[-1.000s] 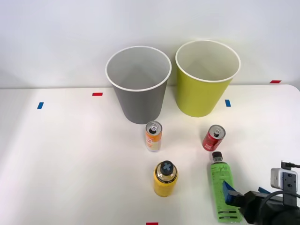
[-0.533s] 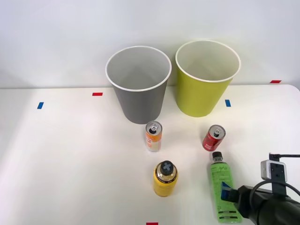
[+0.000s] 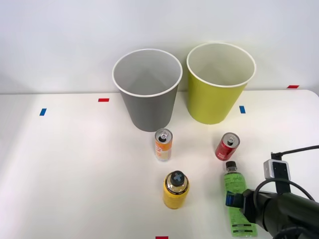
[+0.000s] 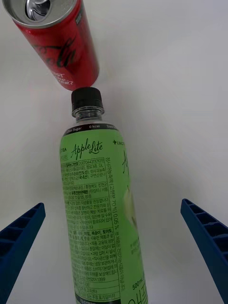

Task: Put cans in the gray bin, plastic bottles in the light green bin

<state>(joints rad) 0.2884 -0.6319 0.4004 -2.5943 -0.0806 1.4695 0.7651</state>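
A clear plastic bottle with a green label and black cap lies on the white table, cap toward the bins. My right gripper hovers over its middle, open, one blue finger on each side and apart from it. Just beyond the cap stands the short red can. Further left, the slim orange-and-white can stands upright in front of the gray bin. Beside that bin, to the right, is the light green bin. Both bins look empty.
A squat yellow container with a dark cap stands left of the bottle. Small red and blue tape marks dot the table. A white wall rises behind the bins. The table's right edge lies close to my arm.
My right arm has pushed further in from the lower right, and the gripper now reaches across the bottle's middle. The bottle, cans and bins have not moved.
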